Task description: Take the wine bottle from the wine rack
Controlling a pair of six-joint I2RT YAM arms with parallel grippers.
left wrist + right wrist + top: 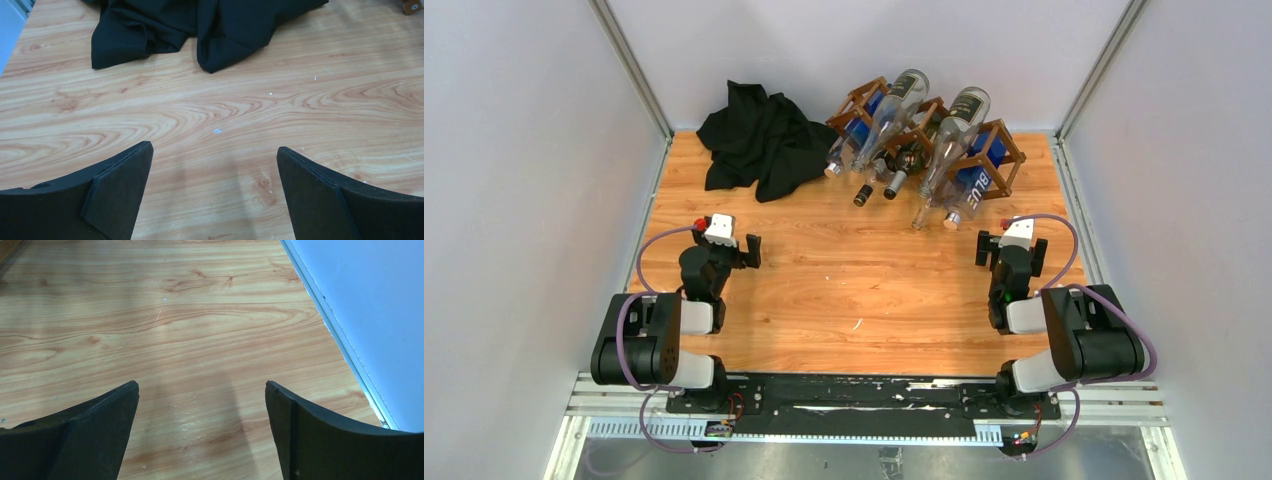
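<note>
The dark brown lattice wine rack (999, 135) stands at the back of the table, right of centre. Several bottles lie in it, necks pointing toward me. Two clear bottles (894, 115) (956, 135) rest on top. Dark bottles (902, 165) and a blue-labelled one (982, 178) lie lower. My left gripper (722, 248) is open and empty over bare wood, well short of the rack; the left wrist view shows it (215, 150) apart over the table. My right gripper (1012, 248) is open and empty just in front of the rack's right end; it also shows in the right wrist view (201, 385).
A crumpled black cloth (759, 135) lies at the back left beside the rack, and fills the top of the left wrist view (200, 25). Grey walls close in the table on three sides; the right wall (370, 300) runs close beside my right gripper.
</note>
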